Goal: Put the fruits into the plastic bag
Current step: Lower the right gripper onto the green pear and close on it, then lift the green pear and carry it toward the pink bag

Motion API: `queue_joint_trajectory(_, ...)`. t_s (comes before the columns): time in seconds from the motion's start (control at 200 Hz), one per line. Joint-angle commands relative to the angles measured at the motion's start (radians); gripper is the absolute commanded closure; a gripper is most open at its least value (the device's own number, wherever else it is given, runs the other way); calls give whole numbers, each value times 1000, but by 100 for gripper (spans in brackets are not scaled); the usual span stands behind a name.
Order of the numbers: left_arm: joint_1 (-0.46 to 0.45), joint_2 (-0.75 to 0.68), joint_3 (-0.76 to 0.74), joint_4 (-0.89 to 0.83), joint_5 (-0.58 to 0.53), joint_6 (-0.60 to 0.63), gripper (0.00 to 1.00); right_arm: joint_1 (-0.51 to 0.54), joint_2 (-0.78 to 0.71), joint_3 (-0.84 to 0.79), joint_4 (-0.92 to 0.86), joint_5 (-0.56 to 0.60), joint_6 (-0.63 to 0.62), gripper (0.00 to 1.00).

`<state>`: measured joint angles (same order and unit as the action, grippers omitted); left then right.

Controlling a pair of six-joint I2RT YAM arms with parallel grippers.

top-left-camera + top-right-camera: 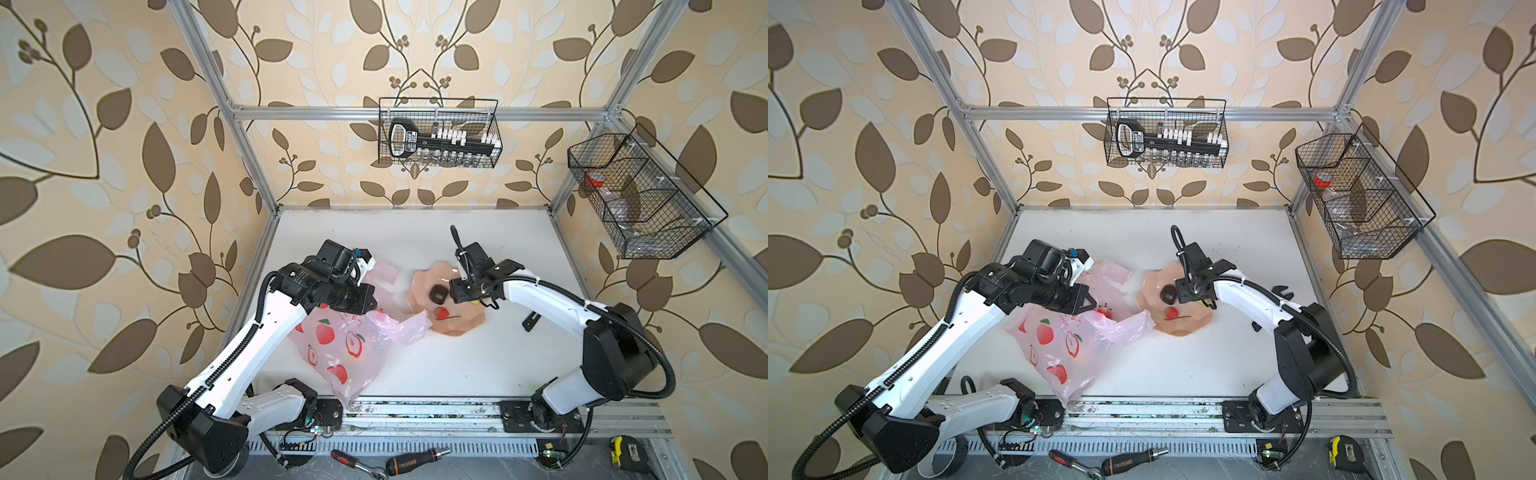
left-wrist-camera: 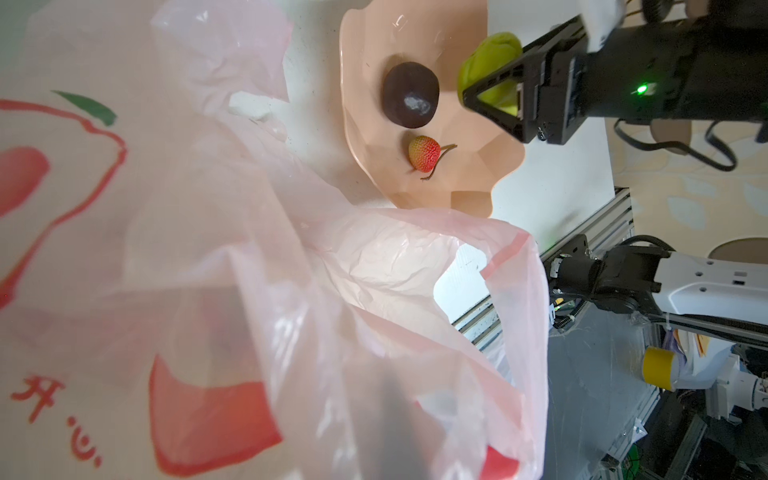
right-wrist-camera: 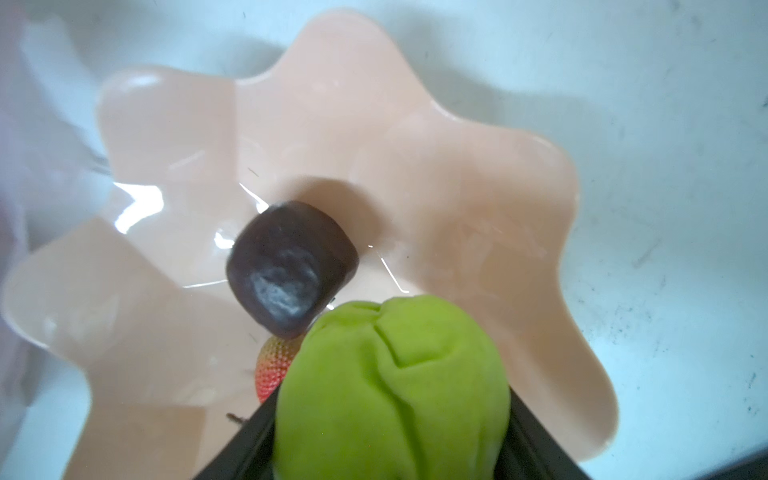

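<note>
Right gripper (image 3: 390, 436) clasps the green toy pear (image 3: 390, 365) above the peach scalloped bowl (image 3: 478, 187); it is best lifted straight. Left gripper (image 1: 371, 306) pinches the crinkly pink bag (image 1: 332, 349).

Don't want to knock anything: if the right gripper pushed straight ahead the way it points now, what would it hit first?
Likely the dark plum in the bowl: the right gripper, green pear between its fingers, points at it. The pear would touch first; depth is unclear.

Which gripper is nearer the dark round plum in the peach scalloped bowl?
Right. The right gripper, holding a green pear, is beside the plum; the left gripper pinches the pink plastic bag, farther off.
</note>
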<state>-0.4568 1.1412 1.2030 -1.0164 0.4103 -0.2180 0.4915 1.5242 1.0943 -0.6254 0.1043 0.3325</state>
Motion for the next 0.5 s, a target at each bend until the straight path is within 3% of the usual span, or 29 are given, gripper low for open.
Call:
queue_joint_trajectory(0.0,4,3,43,-1,3,21,100,-35,-64,36,-18,-71,48,46)
queue_joint_trajectory(0.27,4,5,52,-1,7,24,100,-112,-84,44,162,-467,180,47)
queue_joint_trajectory(0.495,4,-1,52,-10,7,25,100,-110,17,45,416,-766,408,51)
